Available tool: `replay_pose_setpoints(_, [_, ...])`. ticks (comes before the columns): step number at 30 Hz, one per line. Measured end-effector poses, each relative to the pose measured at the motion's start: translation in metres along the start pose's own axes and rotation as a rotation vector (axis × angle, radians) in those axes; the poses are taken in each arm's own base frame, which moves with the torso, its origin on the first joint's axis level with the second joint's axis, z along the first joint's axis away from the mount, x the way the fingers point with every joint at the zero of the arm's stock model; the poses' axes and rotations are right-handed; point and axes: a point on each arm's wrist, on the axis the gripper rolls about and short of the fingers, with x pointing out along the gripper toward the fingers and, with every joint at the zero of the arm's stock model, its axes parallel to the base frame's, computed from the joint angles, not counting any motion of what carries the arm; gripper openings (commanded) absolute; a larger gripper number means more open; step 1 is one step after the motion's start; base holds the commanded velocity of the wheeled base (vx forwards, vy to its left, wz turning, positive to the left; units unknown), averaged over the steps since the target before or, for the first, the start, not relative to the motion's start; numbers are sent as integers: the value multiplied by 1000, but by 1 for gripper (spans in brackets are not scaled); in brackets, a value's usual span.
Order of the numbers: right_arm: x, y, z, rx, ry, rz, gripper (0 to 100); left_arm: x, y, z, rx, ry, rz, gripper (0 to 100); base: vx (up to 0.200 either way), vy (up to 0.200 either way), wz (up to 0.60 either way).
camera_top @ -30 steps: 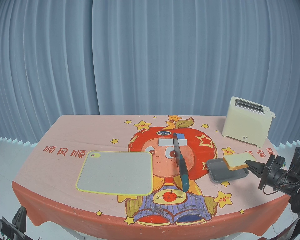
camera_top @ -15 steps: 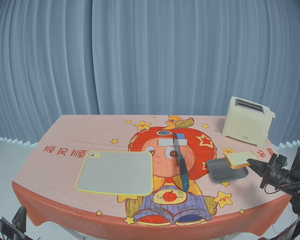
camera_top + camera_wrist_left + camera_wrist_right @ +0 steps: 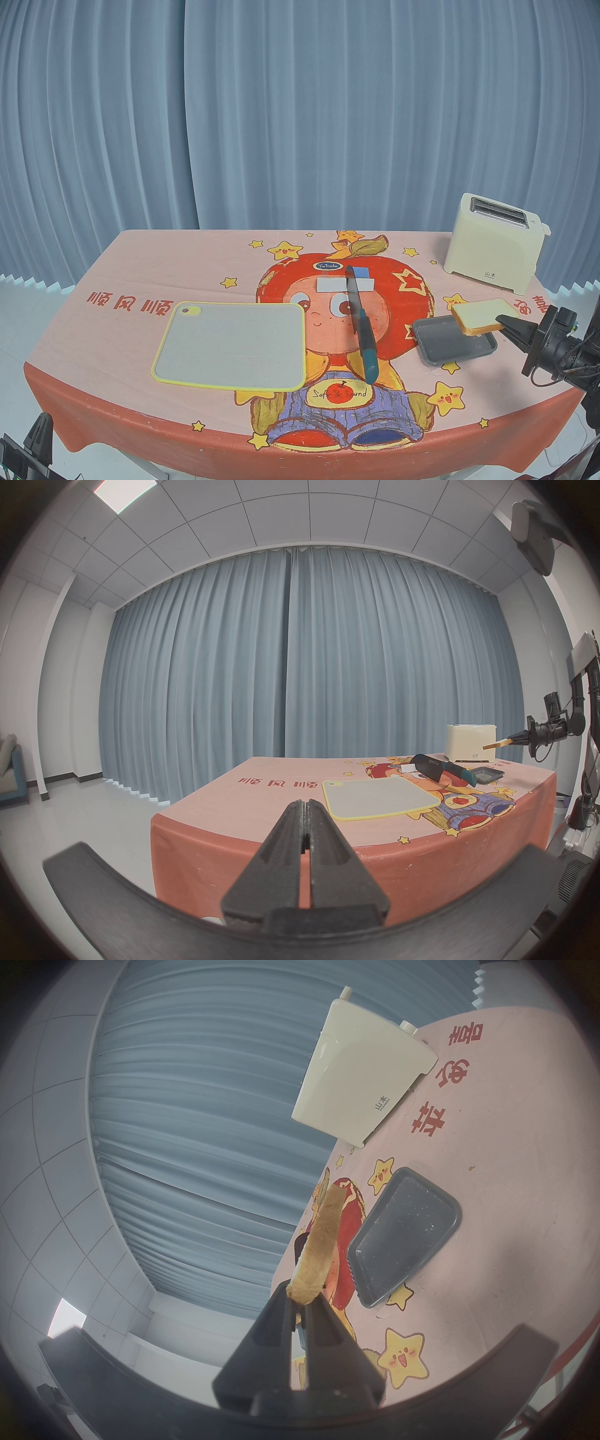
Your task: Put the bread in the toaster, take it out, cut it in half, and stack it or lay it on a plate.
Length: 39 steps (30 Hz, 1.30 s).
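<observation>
The bread (image 3: 480, 314) is pale with a tan crust, the toaster (image 3: 495, 242) cream, the plate (image 3: 440, 345) dark grey. The board (image 3: 231, 345) is light grey, rimmed yellow-green. The knife (image 3: 362, 324) has a teal handle. The cloth (image 3: 156, 269) is pink with yellow stars and a red apple cartoon.

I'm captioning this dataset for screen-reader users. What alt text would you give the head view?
The right gripper holds a bread slice in the air over a dark tray, near a cream toaster. Toward the robot's left on the cartoon-print table lie a knife and a grey cutting board.
</observation>
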Motion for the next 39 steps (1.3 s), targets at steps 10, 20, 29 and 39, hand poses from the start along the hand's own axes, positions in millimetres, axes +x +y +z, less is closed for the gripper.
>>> replay_pose_setpoints(10, [0,1,-1,-5,1,3,0,0,0,0,0,0,0,0,0,0,0])
replay_pose_setpoints(20, [-6,9,0,-73,-19,54,0,0,0,0,0,0,0,0,0,0,0])
replay_pose_setpoints(29, [-7,12,0,-249,-32,77,0,0,0,0,0,0,0,0,0,0,0])
replay_pose_setpoints(39, [-3,10,-2,-335,-10,68,0,0,0,0,0,0,0,0,0,0,0])
